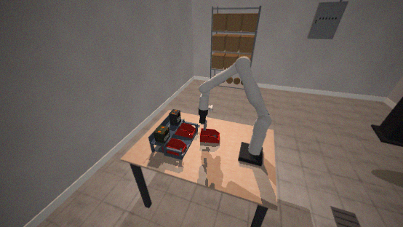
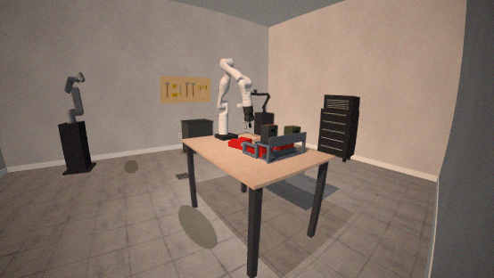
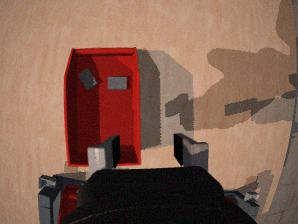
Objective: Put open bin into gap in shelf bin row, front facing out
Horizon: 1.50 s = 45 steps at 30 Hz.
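Observation:
The loose red bin lies on the table beside the blue-grey shelf. Two small grey parts lie in the bin. Two red bins sit in the shelf's lower level, and a red bin also shows in the wrist view. My gripper is open and empty. It points down just above the bin's shelf-side end. One finger is over the bin's corner, the other is over bare table beside it.
Two dark boxes stand on the shelf's top board. The arm's black base sits on the table on the bin's other side. The shelf is close to the table's left edge in the top view.

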Each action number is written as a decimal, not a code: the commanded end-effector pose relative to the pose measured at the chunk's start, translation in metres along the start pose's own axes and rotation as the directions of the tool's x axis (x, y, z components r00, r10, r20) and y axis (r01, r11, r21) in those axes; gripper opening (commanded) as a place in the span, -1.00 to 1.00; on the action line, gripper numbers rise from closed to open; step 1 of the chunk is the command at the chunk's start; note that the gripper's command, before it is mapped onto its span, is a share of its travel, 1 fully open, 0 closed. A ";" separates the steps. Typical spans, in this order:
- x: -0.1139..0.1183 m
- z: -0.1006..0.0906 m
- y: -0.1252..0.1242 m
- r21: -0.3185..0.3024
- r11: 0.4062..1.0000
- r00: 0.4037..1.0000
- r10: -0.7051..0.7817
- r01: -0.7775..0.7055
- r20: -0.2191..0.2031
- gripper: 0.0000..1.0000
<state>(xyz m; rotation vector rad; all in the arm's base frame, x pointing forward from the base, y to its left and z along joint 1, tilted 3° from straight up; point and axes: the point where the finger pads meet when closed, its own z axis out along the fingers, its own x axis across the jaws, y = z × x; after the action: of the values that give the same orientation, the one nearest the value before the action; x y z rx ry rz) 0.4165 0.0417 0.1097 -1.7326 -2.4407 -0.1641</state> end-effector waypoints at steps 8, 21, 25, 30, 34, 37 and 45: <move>0.001 -0.001 -0.003 0.004 1.000 1.000 -0.002 0.002 0.014 1.00; 0.003 -0.002 -0.010 0.016 1.000 0.999 0.001 -0.002 0.042 1.00; 0.003 -0.002 -0.010 0.016 1.000 0.999 0.001 -0.002 0.042 1.00; 0.003 -0.002 -0.013 0.021 1.000 0.999 0.002 -0.003 0.054 1.00; 0.003 -0.002 -0.015 0.023 1.000 0.998 0.003 -0.004 0.060 1.00; 0.003 -0.002 -0.015 0.023 1.000 0.998 0.003 -0.004 0.060 1.00; 0.004 -0.002 -0.018 0.027 1.000 0.997 0.004 -0.006 0.072 1.00</move>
<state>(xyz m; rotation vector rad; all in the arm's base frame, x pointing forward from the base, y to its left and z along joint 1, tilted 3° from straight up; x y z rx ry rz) 0.3983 0.0379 0.1115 -1.7641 -2.4718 -0.0678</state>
